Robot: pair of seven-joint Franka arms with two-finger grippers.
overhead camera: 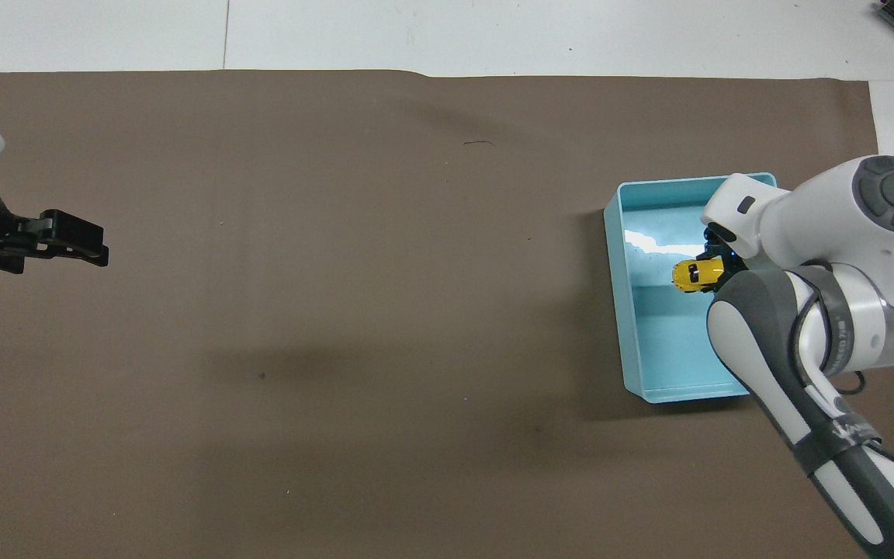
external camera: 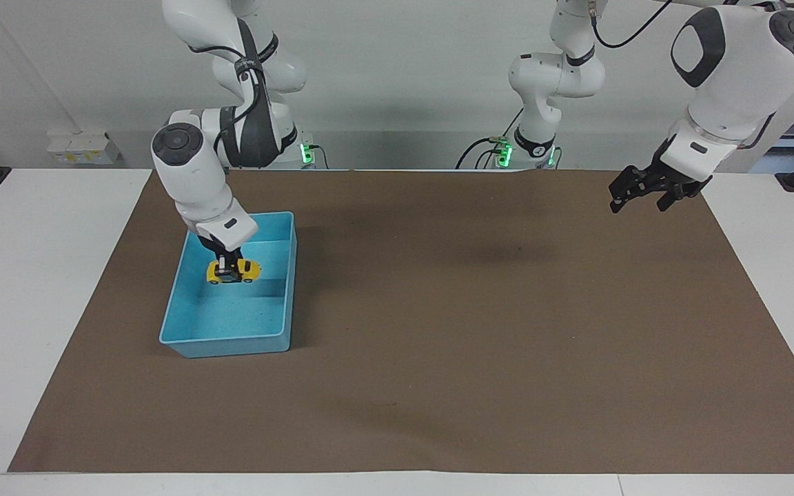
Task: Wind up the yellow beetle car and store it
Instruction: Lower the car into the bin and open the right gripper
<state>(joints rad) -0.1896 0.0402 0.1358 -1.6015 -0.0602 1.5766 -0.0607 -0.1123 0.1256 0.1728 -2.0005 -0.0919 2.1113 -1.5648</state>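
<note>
Yellow car, blue bin, brown mat

The yellow beetle car [external camera: 233,271] is bright yellow with dark windows and black wheels. The bin [external camera: 287,289] is plain light blue. A flat brown mat [external camera: 480,331] covers the white worktop [external camera: 32,275]. Both arms are white with dark grey joints; the left claw [external camera: 648,194] and right claw [external camera: 229,262] are black.

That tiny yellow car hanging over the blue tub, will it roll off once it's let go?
Probably: the yellow beetle car has free wheels, so it may roll until the blue bin wall stops it. It looks rigid and light, pinched by the right gripper alone.
</note>
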